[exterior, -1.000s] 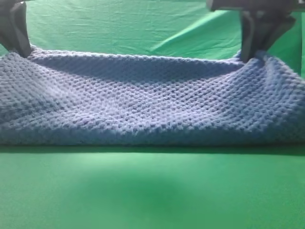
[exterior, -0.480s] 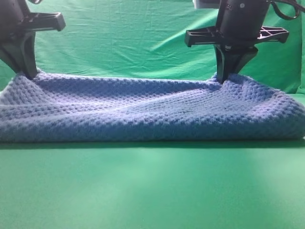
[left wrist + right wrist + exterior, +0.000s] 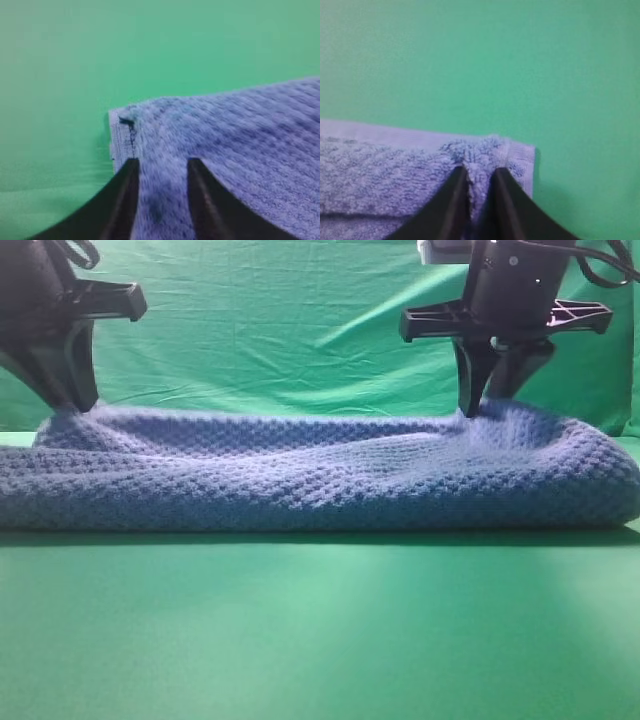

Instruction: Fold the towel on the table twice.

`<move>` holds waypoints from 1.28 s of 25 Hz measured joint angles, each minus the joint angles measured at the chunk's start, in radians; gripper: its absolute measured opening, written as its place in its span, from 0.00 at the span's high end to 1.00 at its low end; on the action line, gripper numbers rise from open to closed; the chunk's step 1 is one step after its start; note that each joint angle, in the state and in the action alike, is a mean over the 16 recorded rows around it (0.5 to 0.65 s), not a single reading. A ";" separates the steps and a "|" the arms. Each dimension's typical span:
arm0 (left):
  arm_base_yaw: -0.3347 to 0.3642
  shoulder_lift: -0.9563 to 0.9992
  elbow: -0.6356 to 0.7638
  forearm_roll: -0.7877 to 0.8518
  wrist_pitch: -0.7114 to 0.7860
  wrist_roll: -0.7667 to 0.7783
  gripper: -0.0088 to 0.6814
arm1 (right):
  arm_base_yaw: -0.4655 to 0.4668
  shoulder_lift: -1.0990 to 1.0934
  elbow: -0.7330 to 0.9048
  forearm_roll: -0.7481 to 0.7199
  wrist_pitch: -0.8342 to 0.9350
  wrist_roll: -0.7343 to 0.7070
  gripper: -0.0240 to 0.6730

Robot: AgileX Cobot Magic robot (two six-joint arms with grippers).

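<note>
Towel [image 3: 320,475] lies folded across the surface [image 3: 320,640]. My left end effector [image 3: 160,172] sits spread w/ cloth between its fingers at the towel's left corner; right end effector [image 3: 479,180], fingers barely apart, pinches a ridge at the right corner.

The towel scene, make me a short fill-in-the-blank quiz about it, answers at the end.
1. The towel is ____ in colour.
2. The table under it is covered in ____ cloth.
3. The left gripper has its fingers at a ____ of the towel.
4. In the high view, the right gripper stands at the towel's ____ end.

Answers: blue; green; corner; right
</note>
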 joint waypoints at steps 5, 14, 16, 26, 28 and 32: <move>0.001 -0.049 -0.026 0.016 0.049 0.000 0.33 | -0.004 -0.064 -0.001 -0.002 0.050 -0.004 0.31; 0.002 -0.257 -0.108 -0.020 0.226 0.023 0.49 | -0.006 -0.317 -0.002 0.016 0.196 -0.015 0.52; 0.002 -0.317 -0.123 -0.047 0.267 0.047 0.61 | -0.006 -0.387 -0.002 0.026 0.229 -0.021 0.63; 0.002 -0.644 -0.116 -0.329 0.389 0.331 0.98 | -0.006 -0.701 0.018 0.160 0.380 -0.148 0.96; 0.002 -0.718 -0.094 -0.395 0.401 0.394 0.99 | -0.006 -0.762 0.035 0.194 0.398 -0.189 0.97; 0.002 -0.872 -0.037 -0.506 0.428 0.495 0.99 | -0.006 -0.890 0.088 0.261 0.424 -0.272 0.97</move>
